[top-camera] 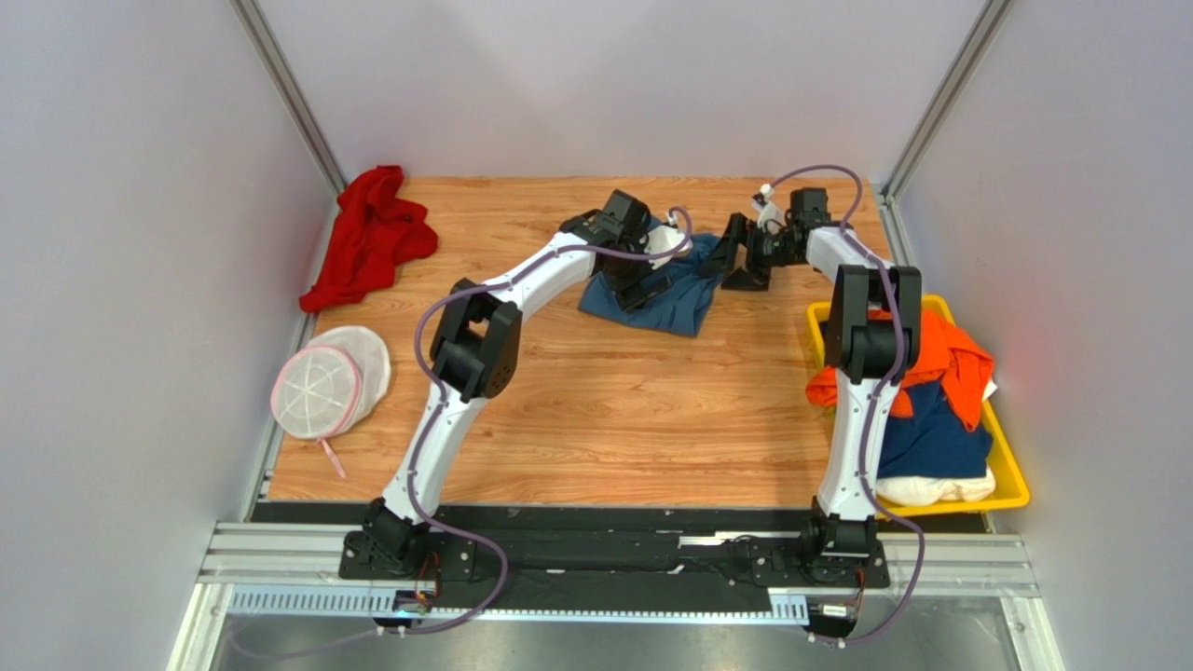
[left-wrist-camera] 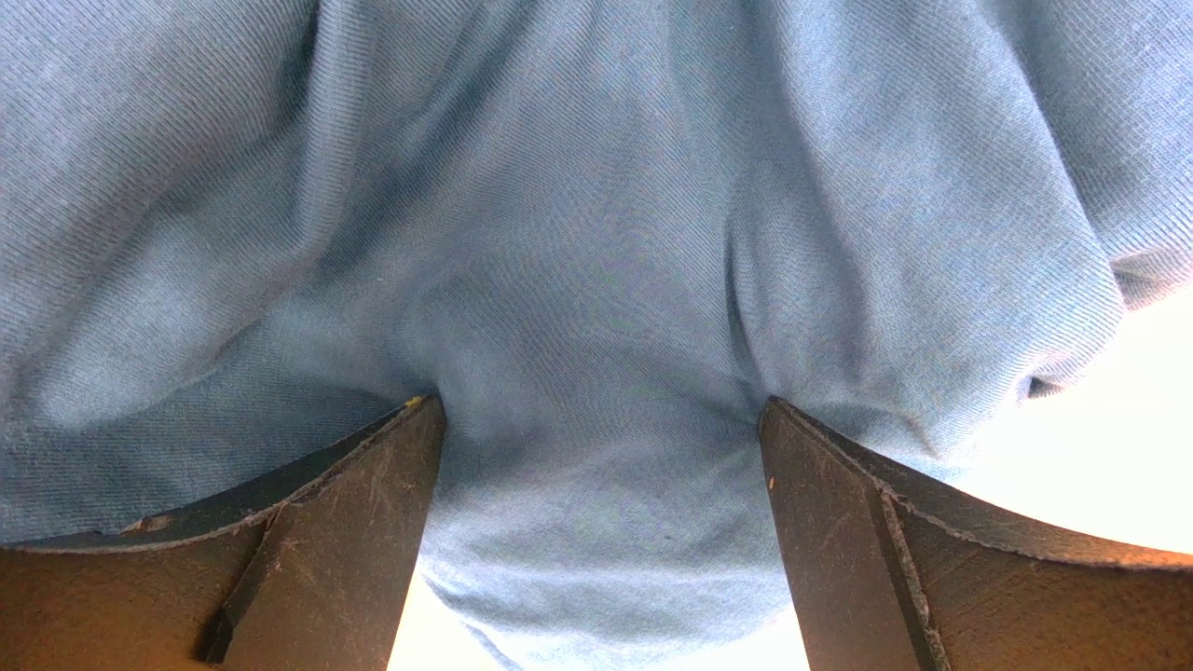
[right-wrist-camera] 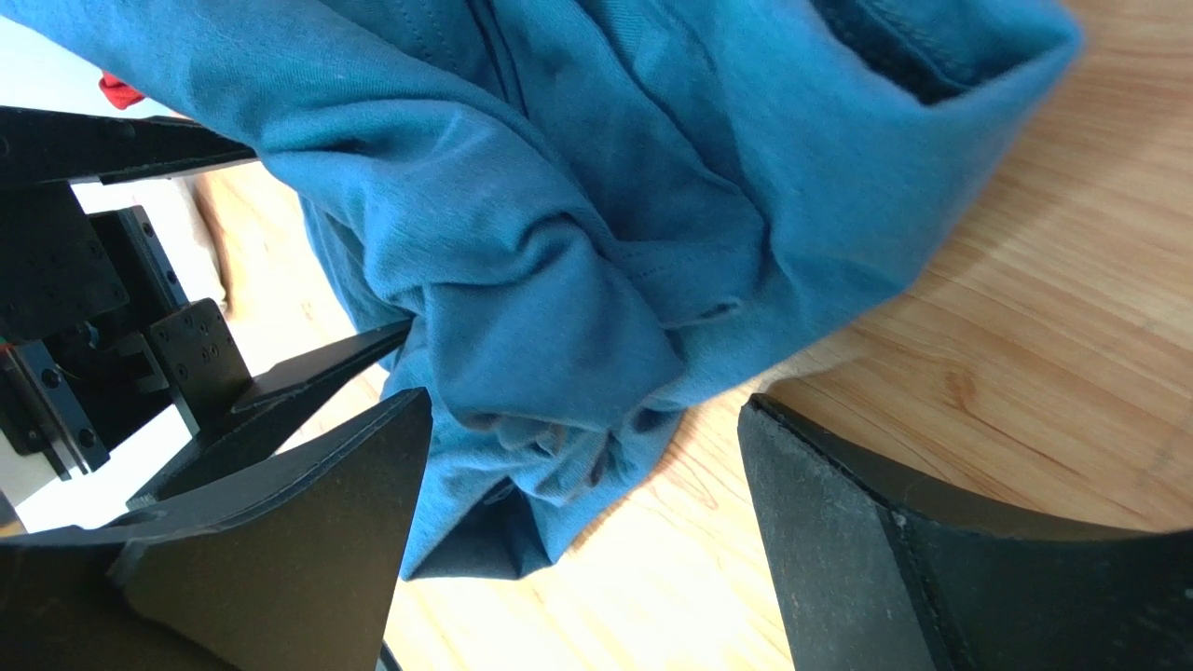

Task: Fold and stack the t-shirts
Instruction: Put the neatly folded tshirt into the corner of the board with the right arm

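Pale grey walls (top-camera: 126, 210); wood-grain tabletop (top-camera: 616, 406), seemingly laminate.

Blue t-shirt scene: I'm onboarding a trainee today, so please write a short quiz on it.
1. True or false: the blue t-shirt lies neatly folded flat.
2. The orange t-shirt and navy t-shirt sit: A) in the yellow bin, B) on the floor, C) on bare wood.
3. Fill in: the far-left t-shirt is coloured ____.
Key: 1 false; 2 A; 3 red.
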